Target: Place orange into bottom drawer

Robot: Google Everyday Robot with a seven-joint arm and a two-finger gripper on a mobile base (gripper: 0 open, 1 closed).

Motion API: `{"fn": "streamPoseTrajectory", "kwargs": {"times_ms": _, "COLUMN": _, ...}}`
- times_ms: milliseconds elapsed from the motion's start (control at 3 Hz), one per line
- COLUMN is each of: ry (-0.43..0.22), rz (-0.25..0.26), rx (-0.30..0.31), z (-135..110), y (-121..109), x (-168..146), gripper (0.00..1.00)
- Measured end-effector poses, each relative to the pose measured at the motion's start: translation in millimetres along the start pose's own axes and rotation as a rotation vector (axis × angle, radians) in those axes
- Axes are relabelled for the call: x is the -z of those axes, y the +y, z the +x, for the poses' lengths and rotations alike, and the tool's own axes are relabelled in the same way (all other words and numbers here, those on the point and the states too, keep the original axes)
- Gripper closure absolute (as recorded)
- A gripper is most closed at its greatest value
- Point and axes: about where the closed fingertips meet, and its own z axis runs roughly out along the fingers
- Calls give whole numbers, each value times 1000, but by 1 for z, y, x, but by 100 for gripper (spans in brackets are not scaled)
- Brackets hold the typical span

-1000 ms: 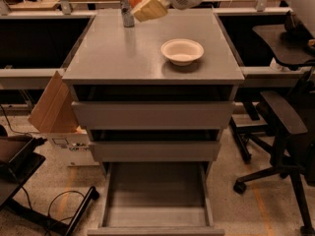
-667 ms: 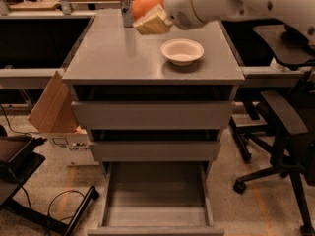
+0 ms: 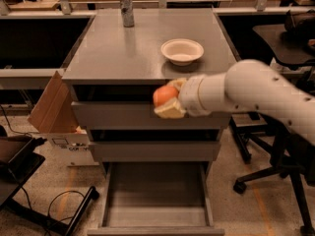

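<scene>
The orange (image 3: 164, 95) is held in my gripper (image 3: 169, 100), whose pale fingers close above and below it. The white arm reaches in from the right. The gripper and orange hang in front of the top drawer's face, just below the cabinet top's front edge. The bottom drawer (image 3: 155, 218) is pulled open far below, with its flat grey floor showing and nothing in it. The orange is above the open drawer's back part, well above its floor.
A white bowl (image 3: 182, 51) and a metal can (image 3: 127, 9) stand on the grey cabinet top (image 3: 118, 48). A cardboard box (image 3: 51, 107) leans at the cabinet's left. Office chairs (image 3: 285, 146) stand at the right. A dark stand and cable lie at lower left.
The arm has carried the orange from above the cabinet top's back, near the can, forward and down to in front of the top drawer.
</scene>
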Motion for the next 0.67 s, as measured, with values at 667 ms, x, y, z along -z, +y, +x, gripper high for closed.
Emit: {"fn": "streamPoseTrajectory", "kwargs": {"times_ms": 667, "ry": 63, "rz": -126, "rx": -119, "z": 113, "y": 42, "x": -58, "gripper": 100}}
